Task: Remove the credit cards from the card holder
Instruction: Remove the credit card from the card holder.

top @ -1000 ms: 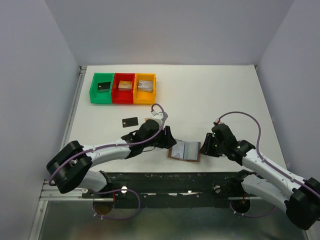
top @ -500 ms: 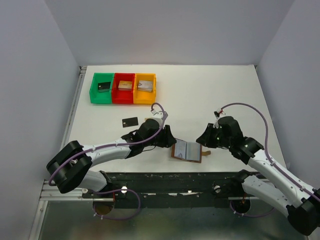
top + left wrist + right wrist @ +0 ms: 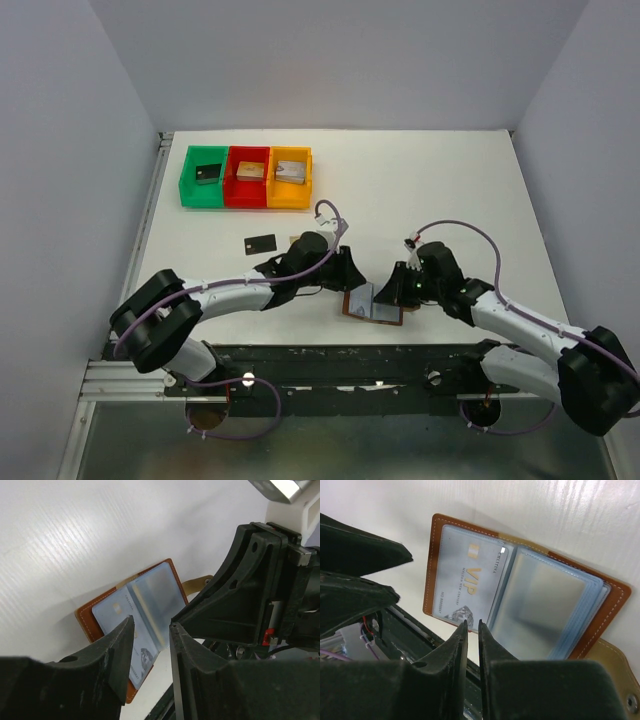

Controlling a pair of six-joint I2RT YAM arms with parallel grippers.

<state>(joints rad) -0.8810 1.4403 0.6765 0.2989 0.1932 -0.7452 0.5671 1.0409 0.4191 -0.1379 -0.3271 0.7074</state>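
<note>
Toward the table's left you have one black card (image 3: 260, 243) lying free, then your left gripper (image 3: 151, 625) with jaws apart beside the open card holder (image 3: 372, 303) near the front edge, a silvery card (image 3: 465, 577), perhaps more, unpulled in its pockets, and your right gripper (image 3: 472, 622) nearly pinched together, empty.

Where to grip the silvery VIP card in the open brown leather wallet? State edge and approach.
Likely the edge of the silvery VIP card by the fold of the open brown leather wallet, where a corner seems to clear its sleeve. Come from above the fold; other edges look pocketed.
</note>
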